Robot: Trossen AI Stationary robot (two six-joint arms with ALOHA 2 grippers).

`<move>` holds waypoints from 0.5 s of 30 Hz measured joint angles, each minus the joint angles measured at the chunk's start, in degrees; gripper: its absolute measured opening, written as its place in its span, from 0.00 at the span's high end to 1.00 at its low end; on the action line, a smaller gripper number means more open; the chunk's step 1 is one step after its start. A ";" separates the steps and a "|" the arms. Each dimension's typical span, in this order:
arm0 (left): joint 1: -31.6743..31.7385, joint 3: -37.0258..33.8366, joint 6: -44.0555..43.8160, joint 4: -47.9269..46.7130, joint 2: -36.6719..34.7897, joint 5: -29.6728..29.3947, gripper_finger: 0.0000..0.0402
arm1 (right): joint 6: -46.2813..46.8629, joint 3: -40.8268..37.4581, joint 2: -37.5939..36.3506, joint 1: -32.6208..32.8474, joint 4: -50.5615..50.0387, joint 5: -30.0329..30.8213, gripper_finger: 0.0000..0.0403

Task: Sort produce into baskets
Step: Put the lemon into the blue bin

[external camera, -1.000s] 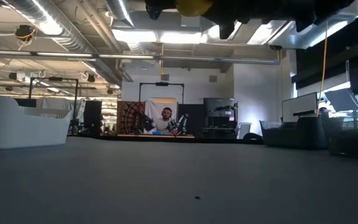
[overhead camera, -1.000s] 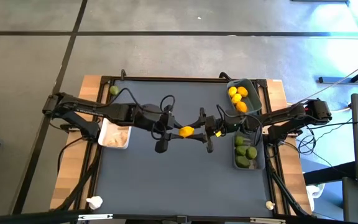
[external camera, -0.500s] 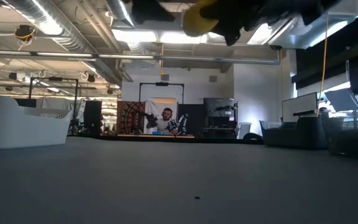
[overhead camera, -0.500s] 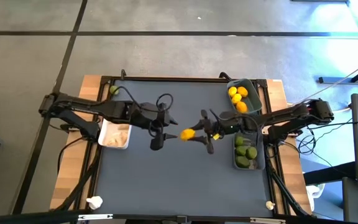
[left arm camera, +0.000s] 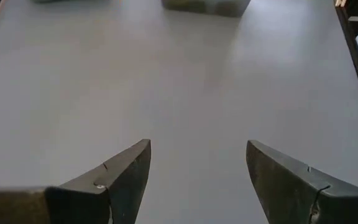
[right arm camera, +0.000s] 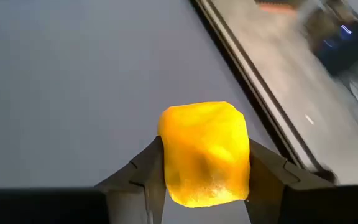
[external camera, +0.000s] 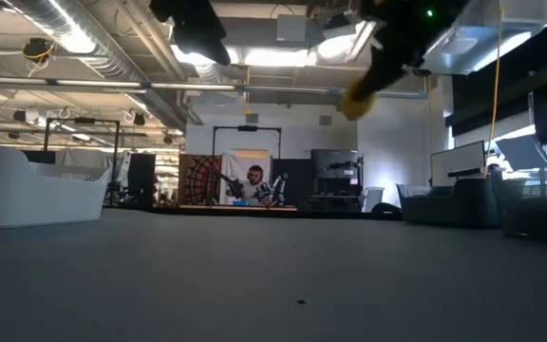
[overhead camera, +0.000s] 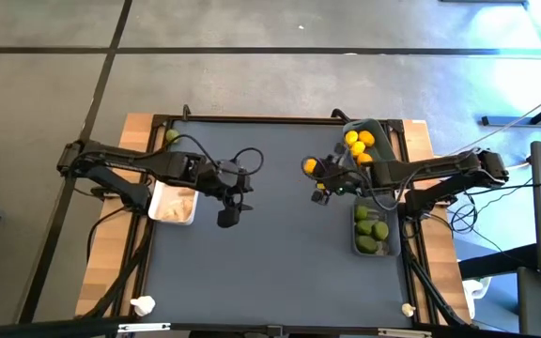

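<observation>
Table [overhead camera: 270, 272]: three baskets, perhaps five lemons, one gripped.

Saw a bright yellow lemon [right arm camera: 204, 154] between dark fingers [right arm camera: 135, 177]; dark grey counter [overhead camera: 270, 272]; green limes [overhead camera: 372, 230] in the dark grey basket [overhead camera: 356, 246]; yellow-orange lemons [overhead camera: 358, 145] in the blue-grey basket [overhead camera: 383, 131]; off-white garlic [overhead camera: 172, 208] in the white basket [overhead camera: 155, 199].

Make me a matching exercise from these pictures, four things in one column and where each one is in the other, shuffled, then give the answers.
Things:
1. held lemon
2. limes
3. garlic
4. left tool

Places or states:
A. in the white basket
B. open and empty above the table
C. clamped in the right tool
D. in the dark grey basket

Pairs: 1-C, 2-D, 3-A, 4-B
</observation>
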 joint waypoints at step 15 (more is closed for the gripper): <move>0.00 0.00 1.51 -0.01 0.00 0.00 0.35 | 12.71 0.16 -0.01 -21.35 -24.74 -0.01 0.61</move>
